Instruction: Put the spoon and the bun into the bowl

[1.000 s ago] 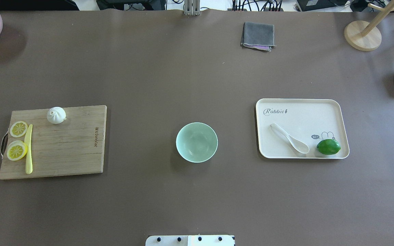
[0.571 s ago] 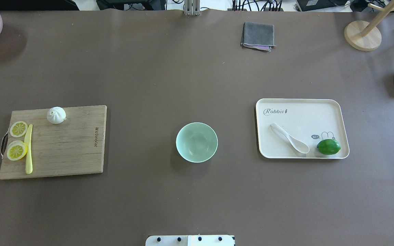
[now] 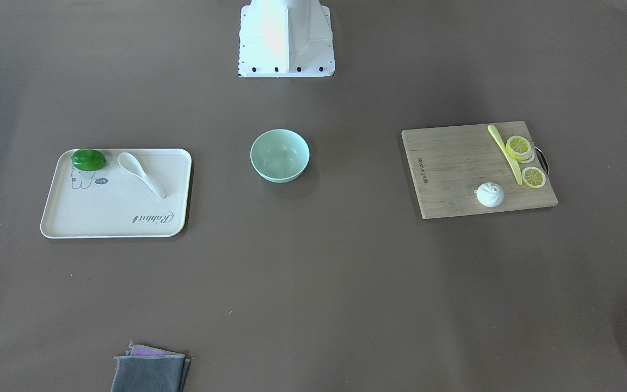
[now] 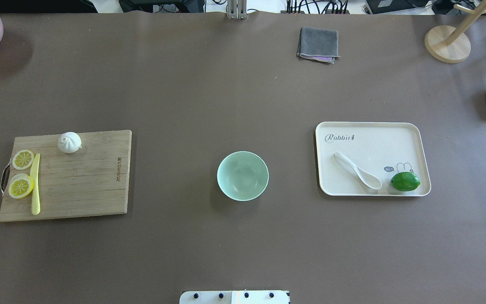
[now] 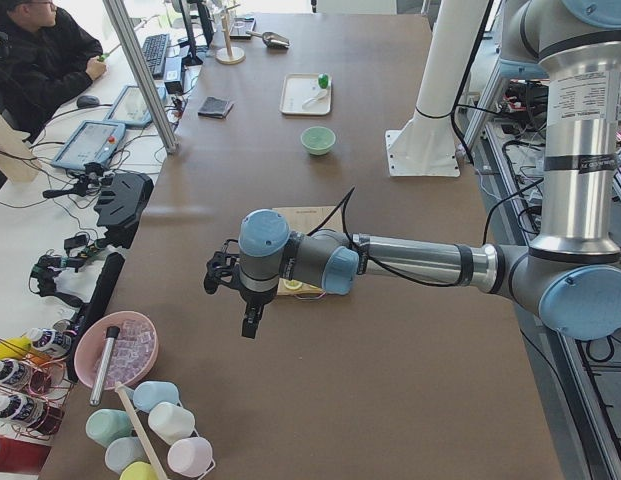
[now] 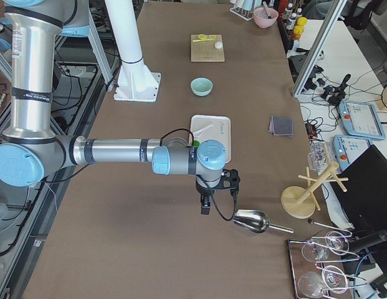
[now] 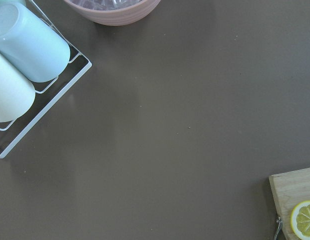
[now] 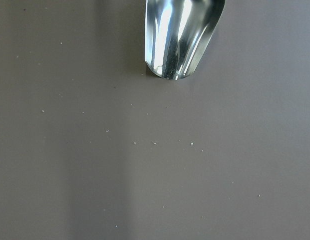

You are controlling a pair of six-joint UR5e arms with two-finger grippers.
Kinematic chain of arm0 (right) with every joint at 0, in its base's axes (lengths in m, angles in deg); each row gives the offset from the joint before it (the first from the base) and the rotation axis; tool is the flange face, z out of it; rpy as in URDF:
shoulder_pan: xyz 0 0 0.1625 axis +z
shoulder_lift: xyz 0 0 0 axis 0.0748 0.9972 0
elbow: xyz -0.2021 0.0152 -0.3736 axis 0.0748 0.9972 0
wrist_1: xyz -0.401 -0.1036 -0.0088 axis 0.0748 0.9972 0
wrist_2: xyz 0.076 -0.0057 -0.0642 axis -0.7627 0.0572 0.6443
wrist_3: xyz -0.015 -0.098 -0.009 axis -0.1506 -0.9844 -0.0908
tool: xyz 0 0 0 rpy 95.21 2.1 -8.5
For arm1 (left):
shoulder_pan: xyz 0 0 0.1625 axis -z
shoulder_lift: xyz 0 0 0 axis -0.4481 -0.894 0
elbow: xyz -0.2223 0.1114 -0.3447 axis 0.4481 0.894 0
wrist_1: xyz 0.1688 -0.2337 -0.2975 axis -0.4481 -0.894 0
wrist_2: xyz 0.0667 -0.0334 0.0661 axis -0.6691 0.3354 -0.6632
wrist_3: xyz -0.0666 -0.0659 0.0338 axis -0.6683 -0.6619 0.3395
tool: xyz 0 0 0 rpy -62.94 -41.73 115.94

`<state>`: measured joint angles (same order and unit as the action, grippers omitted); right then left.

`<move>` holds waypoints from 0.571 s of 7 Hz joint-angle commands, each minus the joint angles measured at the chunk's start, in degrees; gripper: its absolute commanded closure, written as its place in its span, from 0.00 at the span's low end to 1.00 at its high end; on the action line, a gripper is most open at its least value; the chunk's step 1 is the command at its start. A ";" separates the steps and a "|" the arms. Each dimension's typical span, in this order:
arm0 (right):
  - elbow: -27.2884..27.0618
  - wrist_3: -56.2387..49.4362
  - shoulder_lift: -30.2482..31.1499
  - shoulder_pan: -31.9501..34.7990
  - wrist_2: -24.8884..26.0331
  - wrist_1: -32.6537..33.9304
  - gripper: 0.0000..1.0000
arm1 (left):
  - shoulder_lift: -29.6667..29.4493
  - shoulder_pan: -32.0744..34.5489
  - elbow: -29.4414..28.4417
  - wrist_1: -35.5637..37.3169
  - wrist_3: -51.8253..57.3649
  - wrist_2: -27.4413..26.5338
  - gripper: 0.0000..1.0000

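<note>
Light is bright and even, from overhead. The bowl (image 4: 242,175) and tray (image 4: 395,139) cast faint, blurred shadows on the table (image 4: 226,93). The base (image 3: 286,38) is overexposed in the front view. Glare streaks the scoop (image 8: 182,35). A pale sheen bands the table in the right wrist view. All 6 views are sharp.

The left arm (image 5: 420,262) stands with its upper link upright and its forearm stretched out level, the elbow bent square. Its wrist turns the left gripper (image 5: 250,328) to point straight down. The right arm (image 6: 112,151) mirrors that pose: upright upper link, level forearm, and the right gripper (image 6: 205,208) hanging downward from the wrist. From these side views it cannot be told whether either pair of jaws is parted or closed.
</note>
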<state>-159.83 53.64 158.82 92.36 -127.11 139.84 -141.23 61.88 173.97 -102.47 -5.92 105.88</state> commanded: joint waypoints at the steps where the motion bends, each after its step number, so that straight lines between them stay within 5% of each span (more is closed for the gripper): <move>1: 0.01 0.00 0.09 0.00 0.07 0.00 0.00 | 0.19 0.09 -0.02 0.00 0.00 0.04 0.02; 4: -0.43 0.09 0.09 0.00 -0.02 0.00 0.00 | 0.11 0.00 0.07 0.00 0.00 0.04 0.02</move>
<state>-159.96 53.70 158.90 92.36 -127.18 139.84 -141.08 61.90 174.05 -102.48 -5.92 105.94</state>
